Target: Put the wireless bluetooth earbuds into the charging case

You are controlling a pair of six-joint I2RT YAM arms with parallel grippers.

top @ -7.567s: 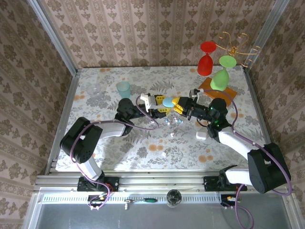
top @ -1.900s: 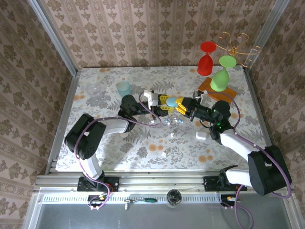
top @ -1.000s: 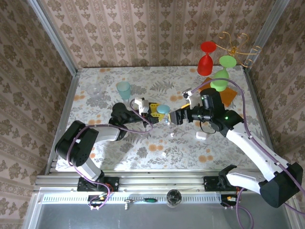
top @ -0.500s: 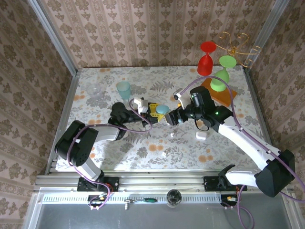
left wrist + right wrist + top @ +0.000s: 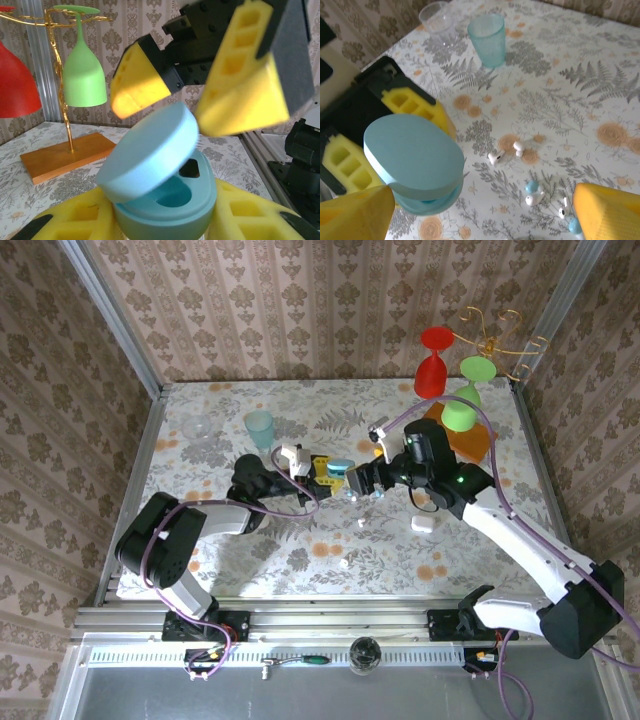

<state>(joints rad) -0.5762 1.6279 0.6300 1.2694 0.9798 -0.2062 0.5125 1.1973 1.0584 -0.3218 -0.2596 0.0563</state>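
So, left gripper (image 5: 332,471) is still clamped on the half-open teal charging case (image 5: 170,205), the wide-open right gripper (image 5: 358,481) is above its lid, and the white earbuds (image 5: 495,157) lie loose mid-desk (image 5: 250,550), toward the near edge.

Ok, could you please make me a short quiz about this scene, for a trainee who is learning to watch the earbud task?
1. Short answer: are the right fingers open or shut?
2. Choose one: what holds the blue-green charging case? A) the left fingers B) the right fingers C) nothing holds it
3. True or false: all the white earbuds are already inside the case.

Key:
1. Open, spread wide.
2. A.
3. False; several lie loose on the table, and the case's lid is only partly raised.
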